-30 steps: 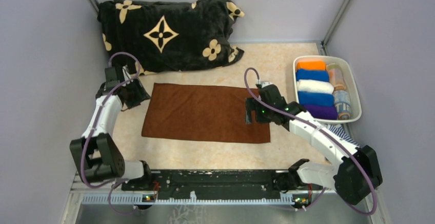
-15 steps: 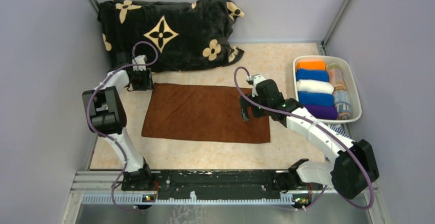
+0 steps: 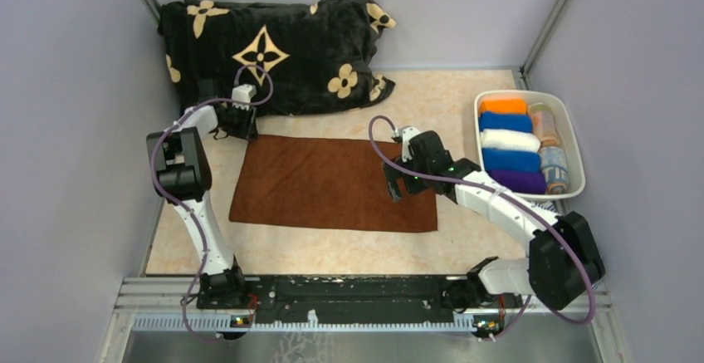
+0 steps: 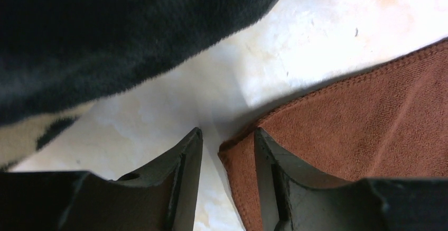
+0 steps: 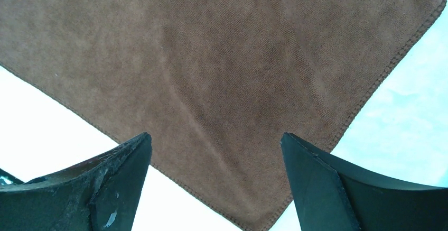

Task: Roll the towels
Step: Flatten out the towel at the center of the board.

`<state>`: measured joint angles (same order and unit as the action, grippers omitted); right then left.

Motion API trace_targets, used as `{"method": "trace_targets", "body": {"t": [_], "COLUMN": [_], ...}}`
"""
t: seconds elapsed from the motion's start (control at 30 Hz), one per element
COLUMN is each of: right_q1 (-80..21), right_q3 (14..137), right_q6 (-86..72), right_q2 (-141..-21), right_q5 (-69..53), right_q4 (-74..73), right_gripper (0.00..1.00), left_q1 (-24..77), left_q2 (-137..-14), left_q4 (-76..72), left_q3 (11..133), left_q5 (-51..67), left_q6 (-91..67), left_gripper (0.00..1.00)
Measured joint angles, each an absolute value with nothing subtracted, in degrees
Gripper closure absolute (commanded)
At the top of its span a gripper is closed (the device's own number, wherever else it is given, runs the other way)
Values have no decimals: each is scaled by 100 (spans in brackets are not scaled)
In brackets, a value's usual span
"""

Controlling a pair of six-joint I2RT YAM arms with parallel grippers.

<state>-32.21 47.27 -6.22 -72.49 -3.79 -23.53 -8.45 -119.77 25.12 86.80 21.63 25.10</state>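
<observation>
A plain brown towel (image 3: 332,182) lies flat on the table. My left gripper (image 3: 235,122) is low at its far-left corner. In the left wrist view the left gripper (image 4: 227,138) has its jaws a narrow gap apart, the towel's (image 4: 370,114) corner lies between them, and nothing is pinched. My right gripper (image 3: 397,182) hovers over the towel's right edge. In the right wrist view the right gripper (image 5: 216,141) is wide open and empty above the towel (image 5: 238,72). Plain-coloured rolls (image 3: 506,140) lie in a white bin (image 3: 575,143).
The big black blanket with beige flowers (image 3: 266,47) lies just behind the left gripper, and shows in the left wrist view (image 4: 105,30). Printed rolls (image 3: 552,164) fill the bin's right side. A striped cloth (image 3: 554,215) lies in front of the bin. Walls close in left and right.
The left arm has swung from the towel's left side, away and to the right, to its far-left corner. The right gripper has shifted slightly left over the towel.
</observation>
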Motion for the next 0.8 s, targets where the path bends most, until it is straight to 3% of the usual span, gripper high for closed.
{"method": "trace_targets", "body": {"t": [0.43, 0.63, 0.8], "right_q1": [-3188, -2589, -2027], "right_q3": [5277, 6189, 7046], "right_q6": [-102, 316, 799], "right_q2": [-7666, -8477, -9439], "right_q5": [-73, -58, 30], "right_q4": [-2582, -2845, -3076], "right_gripper": [9, 14, 26], "left_q1": [-843, -845, -845], "left_q2": [-12324, -12320, -12309], "left_q4": [3046, 3199, 3199], "left_q3": [9177, 9347, 9351], "left_q5": [2753, 2759, 2718], "left_q6": [2915, 2985, 2980], "left_gripper": [95, 100, 100]}}
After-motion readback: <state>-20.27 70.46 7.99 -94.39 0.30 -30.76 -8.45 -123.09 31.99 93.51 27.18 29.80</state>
